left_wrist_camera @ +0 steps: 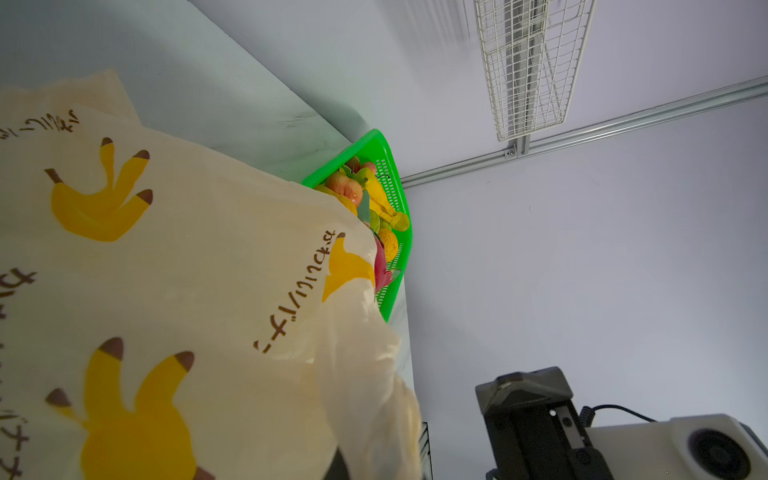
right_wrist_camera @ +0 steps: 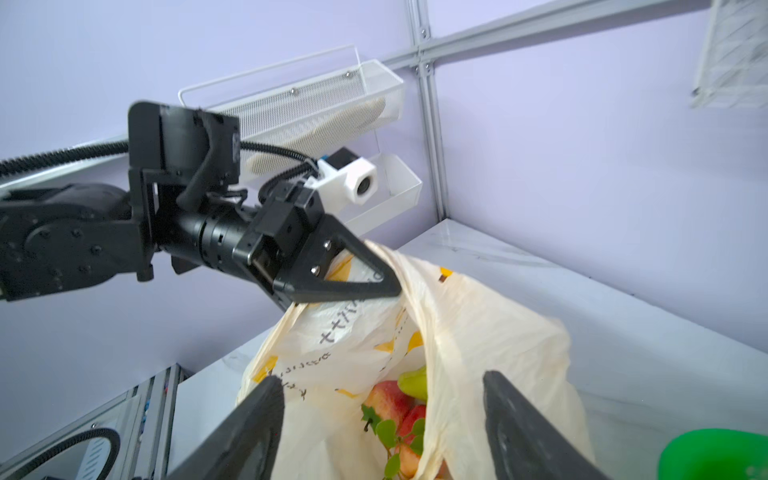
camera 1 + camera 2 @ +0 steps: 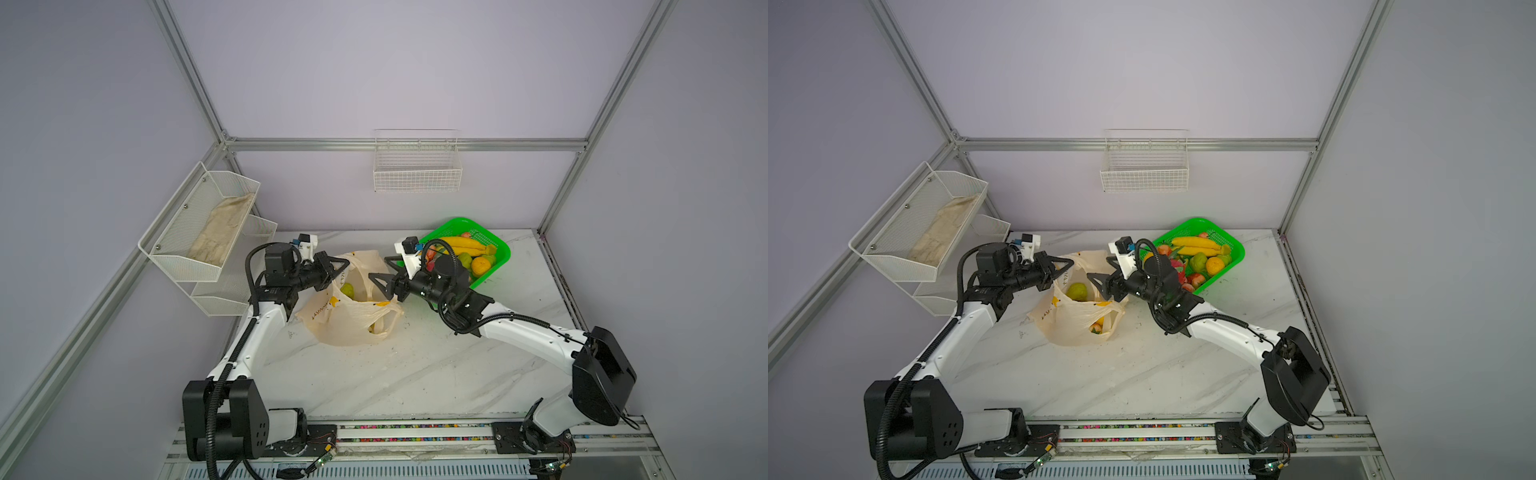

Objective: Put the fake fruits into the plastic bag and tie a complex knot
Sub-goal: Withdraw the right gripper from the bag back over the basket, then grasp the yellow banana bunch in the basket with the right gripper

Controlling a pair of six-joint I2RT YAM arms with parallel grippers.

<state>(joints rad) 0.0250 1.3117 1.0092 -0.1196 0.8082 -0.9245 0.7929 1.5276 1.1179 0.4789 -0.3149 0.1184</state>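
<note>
Under your left gripper (image 3: 345,265) the fingers are pressed together on the bag's rim, lifting that side so the mouth gapes toward your right fingers. Hold that pinch steady and high. Thin film like this will likely slip or tear if you tug. The bag (image 3: 353,322) slumps on the table (image 3: 415,365) just below both sets of fingers. A green fruit (image 3: 348,290) shows in the mouth just under the left fingertips, and larger red fruits lie deeper. No knot is tied yet.

Your right gripper (image 3: 377,268) hangs at the mouth's other edge, fingers spread with nothing between them, so fetching the next fruit looks like the step in hand. Lift clear of the rim before you swing away, or a fingertip may snag the film. The basket (image 3: 498,266) lies behind those fingers, beside the wrist. On top lie bananas (image 3: 461,243), and an orange (image 3: 481,265) sits near the rim. Take whichever lies free, gripped across its middle, since glossy rounds may squirt out.

Farther off, a wall rack (image 3: 185,216) holding a pale cloth (image 3: 224,228) is well behind the left fingers, and a wire basket (image 3: 417,174) hangs on the back wall beyond both. Neither blocks you. The right wrist and its cable overhang the basket's near corner, so come in from above.
</note>
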